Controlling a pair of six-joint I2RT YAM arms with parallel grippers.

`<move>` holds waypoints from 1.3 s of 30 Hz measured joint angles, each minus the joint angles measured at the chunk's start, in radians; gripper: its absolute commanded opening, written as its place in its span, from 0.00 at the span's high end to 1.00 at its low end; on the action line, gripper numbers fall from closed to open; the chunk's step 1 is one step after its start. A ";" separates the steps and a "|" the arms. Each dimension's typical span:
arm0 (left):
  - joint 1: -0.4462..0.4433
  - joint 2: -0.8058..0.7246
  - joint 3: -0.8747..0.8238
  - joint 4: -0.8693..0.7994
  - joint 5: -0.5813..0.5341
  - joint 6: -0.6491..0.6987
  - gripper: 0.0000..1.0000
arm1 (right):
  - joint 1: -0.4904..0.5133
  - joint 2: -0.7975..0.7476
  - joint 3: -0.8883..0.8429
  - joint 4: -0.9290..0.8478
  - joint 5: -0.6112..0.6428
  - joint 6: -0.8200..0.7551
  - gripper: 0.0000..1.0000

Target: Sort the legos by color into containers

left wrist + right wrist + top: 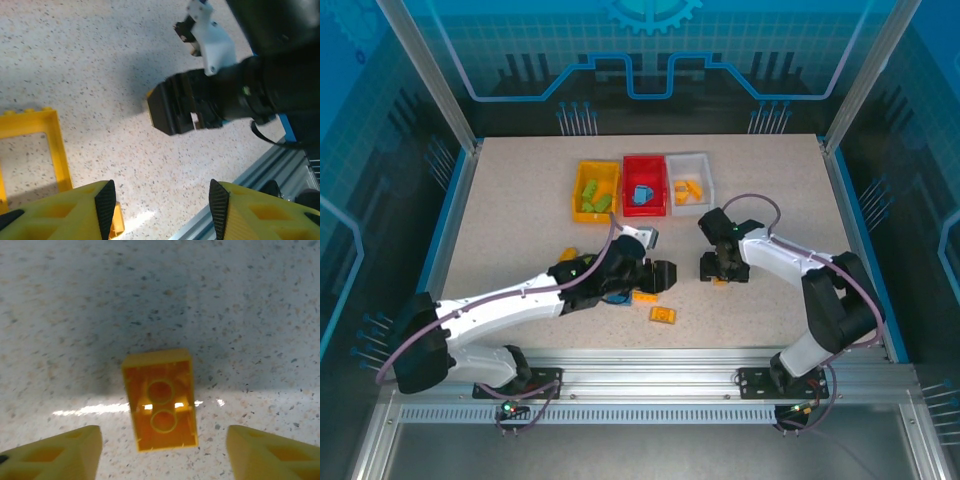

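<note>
An orange-yellow lego (160,400) lies upside down on the table, hollow side up. It sits between the spread fingers of my right gripper (162,455), which is open, with a gap on each side. From above, that gripper (722,273) points down just right of centre. My left gripper (665,275) is open over bare table with nothing between its fingers (106,202). The yellow container (578,192) holds green legos, the red container (645,160) blue ones, the white container (688,158) orange ones. Loose orange legos (663,315) (645,297) lie near the left gripper.
Another orange lego (568,254) lies just behind the left arm. A hollow yellow brick (55,145) lies left of the left fingers. The right gripper's black body (175,110) is close ahead in the left wrist view. An aluminium rail (650,360) runs along the table's near edge.
</note>
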 measured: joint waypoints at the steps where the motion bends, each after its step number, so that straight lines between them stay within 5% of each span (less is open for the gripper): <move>1: -0.014 -0.011 -0.016 0.013 -0.010 -0.012 0.45 | -0.006 0.012 0.000 0.002 0.000 -0.004 0.45; 12: -0.076 -0.052 -0.082 0.063 -0.082 -0.089 0.46 | -0.023 0.056 0.004 0.047 0.007 -0.029 0.67; 19: -0.063 -0.087 -0.043 -0.011 -0.142 -0.079 0.46 | 0.010 0.053 0.101 0.035 0.057 -0.053 0.68; 25: 0.093 -0.083 0.077 -0.068 -0.115 -0.052 0.45 | 0.010 0.127 0.378 0.038 0.064 -0.081 0.68; 39: 0.346 0.064 0.277 -0.083 0.039 0.004 0.45 | -0.089 0.653 1.091 -0.026 0.014 -0.168 0.66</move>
